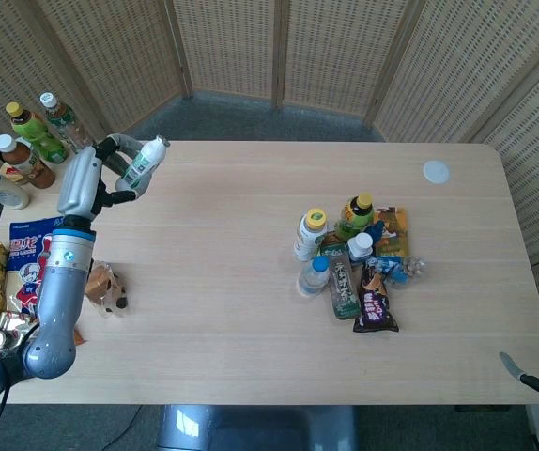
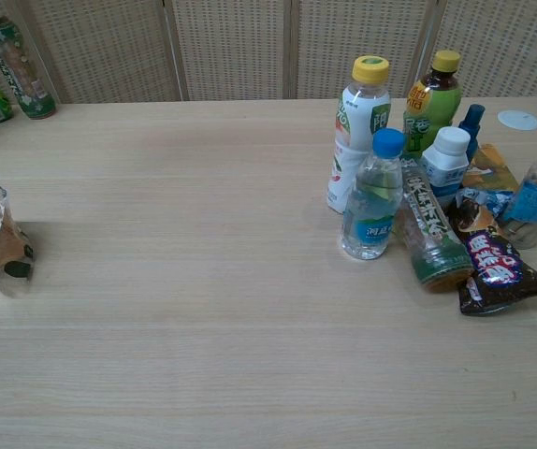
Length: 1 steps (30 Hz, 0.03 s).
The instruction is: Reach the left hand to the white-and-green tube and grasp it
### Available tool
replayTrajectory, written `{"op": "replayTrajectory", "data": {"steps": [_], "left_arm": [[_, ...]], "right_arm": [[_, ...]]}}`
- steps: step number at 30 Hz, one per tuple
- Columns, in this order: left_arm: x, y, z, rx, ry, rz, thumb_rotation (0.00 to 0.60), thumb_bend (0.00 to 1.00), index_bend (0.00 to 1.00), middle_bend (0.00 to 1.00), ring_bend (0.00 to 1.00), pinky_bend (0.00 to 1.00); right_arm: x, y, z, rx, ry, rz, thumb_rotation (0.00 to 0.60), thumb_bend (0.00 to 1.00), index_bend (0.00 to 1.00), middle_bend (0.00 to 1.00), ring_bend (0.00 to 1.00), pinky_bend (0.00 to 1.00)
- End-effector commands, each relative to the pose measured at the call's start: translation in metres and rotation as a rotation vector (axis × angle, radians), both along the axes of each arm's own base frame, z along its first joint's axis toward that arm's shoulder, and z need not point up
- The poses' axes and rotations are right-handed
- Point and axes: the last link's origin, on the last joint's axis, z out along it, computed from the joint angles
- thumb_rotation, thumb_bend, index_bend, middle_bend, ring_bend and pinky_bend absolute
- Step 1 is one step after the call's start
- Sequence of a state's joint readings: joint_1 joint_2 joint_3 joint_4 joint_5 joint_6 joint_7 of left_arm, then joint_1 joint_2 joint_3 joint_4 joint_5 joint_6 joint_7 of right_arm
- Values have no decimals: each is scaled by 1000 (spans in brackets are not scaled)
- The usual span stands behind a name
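In the head view, the left hand (image 1: 89, 178) is raised over the far-left part of the table (image 1: 251, 310), with its fingers curled around the white-and-green tube (image 1: 145, 162). The tube sits tilted in the grip, cap end pointing up and away, and most of its length sticks out beyond the fingers. The grasp looks made, so the risk now lies in keeping it: only the lower part of the tube appears enclosed, and a tube is smooth and tapered, so it could pivot or slide out if the wrist turns sharply. Just beyond the hand stands a row of tea bottles (image 1: 39, 136) at the table's left corner; a swing further that way could knock one over. Below the forearm lie a blue snack bag (image 1: 27, 246) and a clear packet of brown pastry (image 1: 103, 285), which a lowered arm could drag. The right hand is only partly seen; a white wrist and a dark finger show at the lower right edge, reaching onto the table.

In the chest view, neither hand nor the tube appears, so grip quality cannot be checked from here. A cluster of drink bottles (image 2: 373, 159) and snack wrappers (image 2: 493, 262) sits at the right, well apart from the held tube, so it is under no threat.
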State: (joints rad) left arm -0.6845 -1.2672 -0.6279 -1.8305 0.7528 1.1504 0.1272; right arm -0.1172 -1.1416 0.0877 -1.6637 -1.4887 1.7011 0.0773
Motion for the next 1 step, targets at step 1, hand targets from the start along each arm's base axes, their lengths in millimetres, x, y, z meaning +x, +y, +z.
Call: {"op": "replayTrajectory", "data": {"steps": [1], "left_arm": [[4,-2,6,12,-11,-18,600,397,489,558,620,481]], "right_arm": [[-1,0,-1,3,-5,-1,524,146,0,0,0,0]]}}
